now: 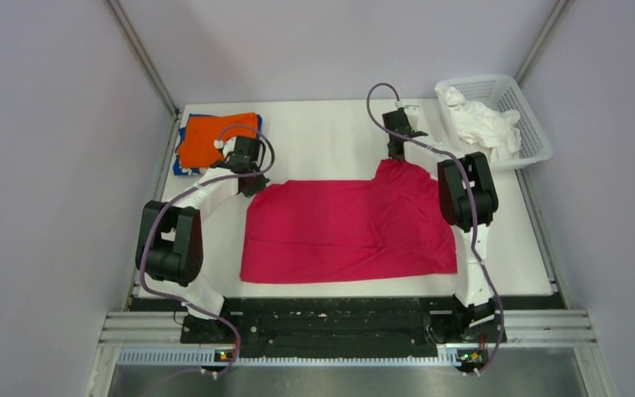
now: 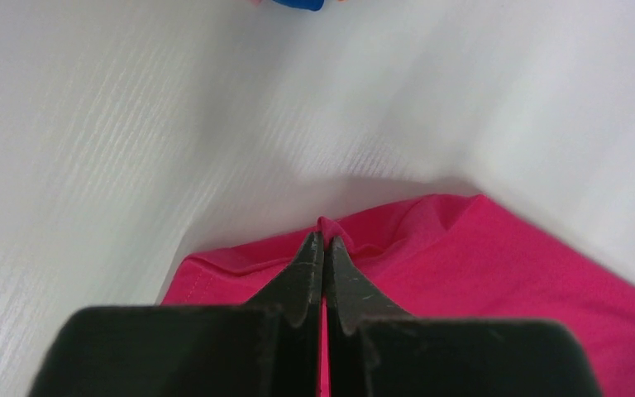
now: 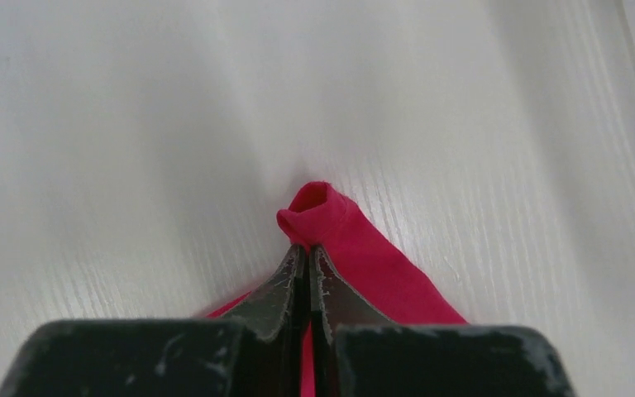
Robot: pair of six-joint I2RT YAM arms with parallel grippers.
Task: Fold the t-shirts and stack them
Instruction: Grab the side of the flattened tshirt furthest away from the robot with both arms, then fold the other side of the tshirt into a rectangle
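Note:
A magenta-red t-shirt (image 1: 347,231) lies spread across the middle of the white table. My left gripper (image 1: 253,184) is shut on its far left corner; the left wrist view shows a small fold of the cloth (image 2: 397,265) pinched between the black fingertips (image 2: 325,241). My right gripper (image 1: 395,157) is shut on the far right corner, where a bunched tip of the shirt (image 3: 355,244) pokes out past the closed jaws (image 3: 308,250). An orange t-shirt (image 1: 215,139) lies folded at the far left on top of a blue one (image 1: 180,169).
A white mesh basket (image 1: 529,124) with a crumpled white cloth (image 1: 484,122) stands at the far right corner. Grey walls enclose the table on three sides. A strip of blue cloth (image 2: 298,4) shows at the top edge of the left wrist view.

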